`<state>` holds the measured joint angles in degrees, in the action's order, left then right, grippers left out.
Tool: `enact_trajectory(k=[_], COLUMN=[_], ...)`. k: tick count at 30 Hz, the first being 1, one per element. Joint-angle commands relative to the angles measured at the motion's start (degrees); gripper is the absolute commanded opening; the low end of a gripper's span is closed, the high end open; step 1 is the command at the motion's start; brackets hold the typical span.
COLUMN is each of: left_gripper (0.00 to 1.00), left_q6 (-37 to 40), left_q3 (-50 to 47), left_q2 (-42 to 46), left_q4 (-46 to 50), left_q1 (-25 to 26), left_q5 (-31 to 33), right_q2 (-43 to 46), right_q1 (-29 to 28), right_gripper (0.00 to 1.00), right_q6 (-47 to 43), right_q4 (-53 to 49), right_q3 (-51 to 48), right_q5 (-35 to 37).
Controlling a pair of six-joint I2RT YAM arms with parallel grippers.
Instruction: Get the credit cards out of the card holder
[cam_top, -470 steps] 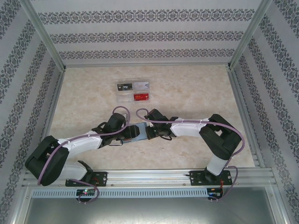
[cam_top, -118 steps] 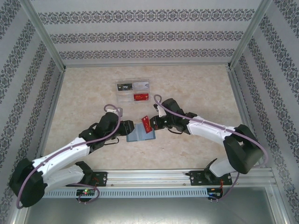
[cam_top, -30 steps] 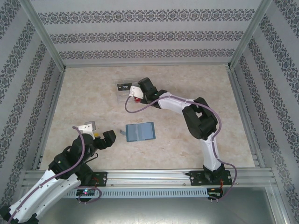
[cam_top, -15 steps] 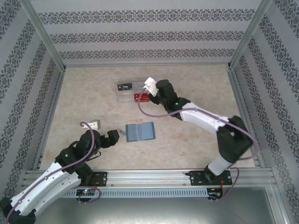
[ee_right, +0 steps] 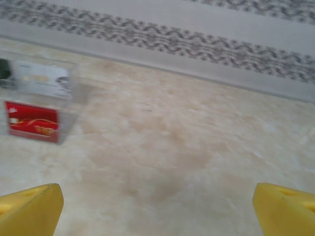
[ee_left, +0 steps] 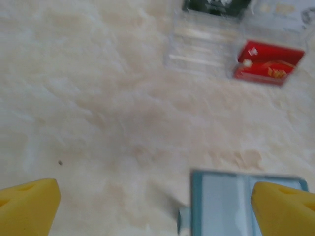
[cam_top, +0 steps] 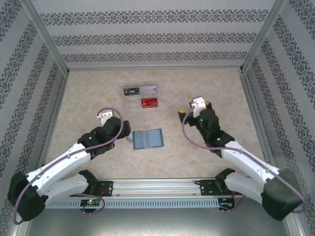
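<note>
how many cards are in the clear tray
3: black card at far left of the clear tray, silver card far right, red card near right; stacked cards beneath could be hidden.

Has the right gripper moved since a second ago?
Yes. The right gripper left the clear tray and now sits to its right and lower in the top view.
</note>
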<state>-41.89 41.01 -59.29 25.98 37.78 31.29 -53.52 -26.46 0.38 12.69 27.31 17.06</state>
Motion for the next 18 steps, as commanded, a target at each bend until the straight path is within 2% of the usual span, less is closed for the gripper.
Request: enact_trajectory(k=[1,3,6,10,12,14,16,18], left_gripper=[1.00,1.00,1.00,1.00,1.00,1.00,1.00,1.00], left_q6=[9.20,14.59,21.05,33.40,33.04,31.18,31.49,32.37], left_q3=[-0.64,-1.96,-1.53,-3.58,-3.79,-4.78,-7.24,-9.16], left_q2=[-1.39,-1.19,-1.20,-5.28,-10.44,-14.85,-18.06,-21.71], left_q4=[-8.24,-13.32,-15.49,-24.02,-25.89,-29.82,-36.97,-43.93], left_q1=[-1.75,-5.91,-13.19,-19.71,-23.59,-26.92,-28.32,-28.79], left_q5=[13.22,12.57,7.12,3.51,2.56,0.85,-0.76,-1.74], right_q2=[1.75,0.67,-2.28,-5.48,-8.48,-11.53,-14.19,-16.88], right_q1=[2.30,3.38,5.05,8.74,10.77,13.30,15.13,15.84], right_gripper=[0.98,0.98,0.98,0.98,0.98,0.98,0.98,0.98], right_q6=[3.40,2.02,1.75,1.18,1.07,2.68,3.25,2.94], right_q4=[0.49,0.98,2.40,3.63,5.65,6.21,10.49,15.27], right_q3=[-1.94,-2.95,-3.25,-2.22,-1.99,-1.04,-1.70,-2.73], right_q5=[5.51,8.62,12.67,11.55,12.85,11.00,7.66,7.75])
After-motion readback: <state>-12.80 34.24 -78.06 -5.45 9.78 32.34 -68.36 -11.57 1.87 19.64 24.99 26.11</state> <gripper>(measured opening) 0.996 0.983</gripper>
